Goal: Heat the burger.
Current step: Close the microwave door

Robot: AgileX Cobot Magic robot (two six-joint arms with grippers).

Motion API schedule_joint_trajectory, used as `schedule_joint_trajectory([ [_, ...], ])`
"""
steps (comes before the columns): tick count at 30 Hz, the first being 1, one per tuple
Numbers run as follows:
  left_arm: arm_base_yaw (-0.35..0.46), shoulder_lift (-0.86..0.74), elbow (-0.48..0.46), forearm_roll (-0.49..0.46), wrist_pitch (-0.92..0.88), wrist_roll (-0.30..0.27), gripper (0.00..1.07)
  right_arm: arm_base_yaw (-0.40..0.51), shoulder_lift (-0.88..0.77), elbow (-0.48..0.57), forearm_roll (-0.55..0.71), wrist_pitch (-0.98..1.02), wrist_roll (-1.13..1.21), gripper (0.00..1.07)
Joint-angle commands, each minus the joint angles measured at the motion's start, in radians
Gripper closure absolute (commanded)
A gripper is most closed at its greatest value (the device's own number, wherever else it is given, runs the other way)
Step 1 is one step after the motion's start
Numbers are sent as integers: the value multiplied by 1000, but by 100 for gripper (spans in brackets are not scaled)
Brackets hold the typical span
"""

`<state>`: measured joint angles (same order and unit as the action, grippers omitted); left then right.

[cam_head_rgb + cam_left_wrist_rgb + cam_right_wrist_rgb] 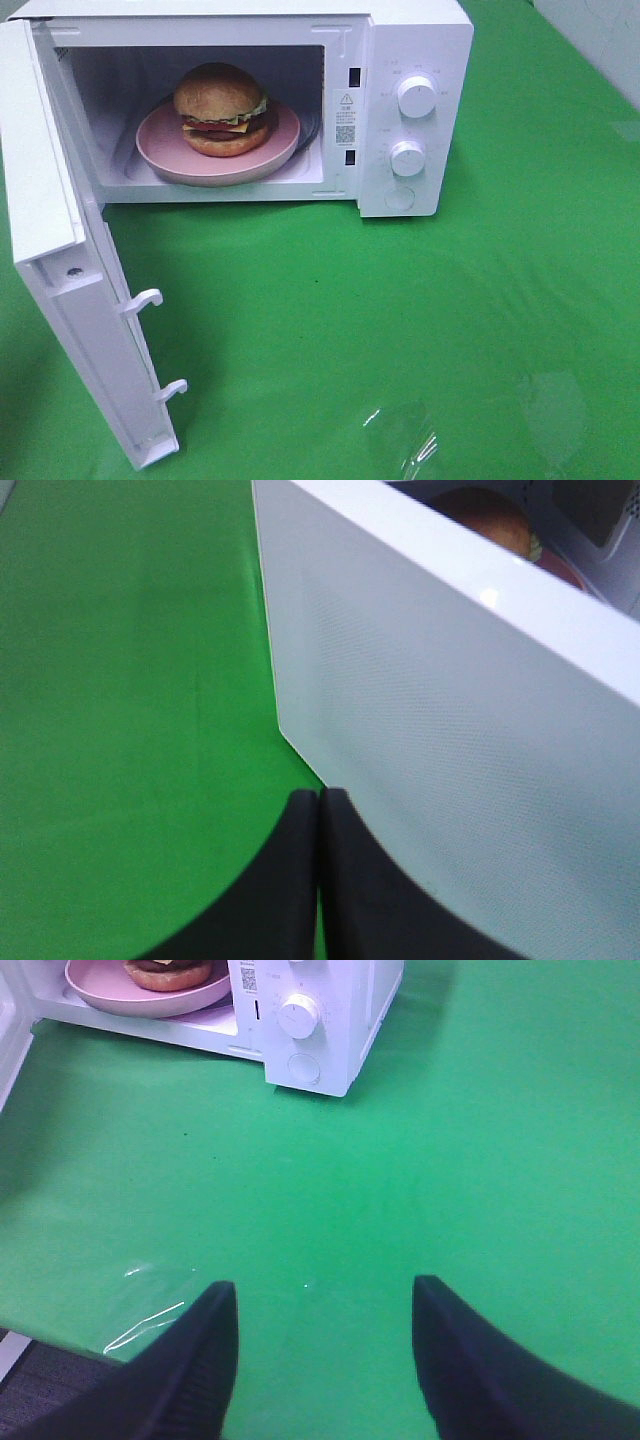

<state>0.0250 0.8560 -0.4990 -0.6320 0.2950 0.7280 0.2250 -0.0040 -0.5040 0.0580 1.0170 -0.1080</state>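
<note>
The burger (222,110) sits on a pink plate (160,140) inside the white microwave (420,40), whose door (60,250) stands swung wide open at the left. In the left wrist view my left gripper (319,810) is shut with nothing in it, its fingertips right at the outer face of the door (450,760); a bit of the burger (490,520) shows past the door's edge. My right gripper (325,1305) is open and empty, hovering above the green cloth well in front of the microwave (330,1020). Neither gripper appears in the exterior high view.
Green cloth (400,300) covers the table. Two round knobs (416,97) and a button sit on the microwave's right panel. The table's front edge (60,1335) shows in the right wrist view. A glare patch (400,440) lies on the cloth near the front.
</note>
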Motion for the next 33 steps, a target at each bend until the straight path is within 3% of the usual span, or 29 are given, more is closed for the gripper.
schedule_joint_trajectory([
  [1, -4, 59, 2, -97, -41, 92, 106, -2, -22, 2, 6, -12, -13, 56],
  [2, -4, 104, 2, -159, -55, 131, 106, -2, -22, 2, 6, -12, -13, 56],
  [3, -4, 104, 2, -159, -55, 131, 106, -2, -22, 2, 6, -12, -13, 56],
  [4, -4, 142, 2, -232, -64, 188, 106, -2, -22, 2, 6, -12, -13, 56],
  [5, -4, 142, 2, -232, -64, 188, 106, -2, -22, 2, 6, -12, -13, 56],
  [6, -4, 178, 0, -288, -64, 254, 106, -2, -22, 2, 6, -12, -13, 56],
  [7, -4, 178, 0, -288, -64, 254, 106, -2, -22, 2, 6, -12, -13, 56],
  [8, -4, 207, -4, -333, -61, 310, 106, -2, -22, 2, 6, -12, -13, 56],
  [9, -4, 207, -4, -333, -61, 310, 106, -2, -22, 2, 6, -12, -13, 56],
  [10, -4, 238, -17, -374, -50, 349, 106, -2, -22, 2, 6, -12, -13, 56],
  [14, -4, 303, -57, -421, -37, 381, 106, -2, -22, 2, 6, -12, -13, 56],
  [24, -12, 426, -127, -432, 32, 381, 106, -2, -22, 2, 6, -12, -13, 56],
  [27, -86, 466, -147, -431, -6, 406, 106, -2, -22, 2, 6, -12, -13, 56],
  [33, -203, 540, -180, -432, -97, 399, 106, -2, -22, 2, 6, -12, -13, 56],
])
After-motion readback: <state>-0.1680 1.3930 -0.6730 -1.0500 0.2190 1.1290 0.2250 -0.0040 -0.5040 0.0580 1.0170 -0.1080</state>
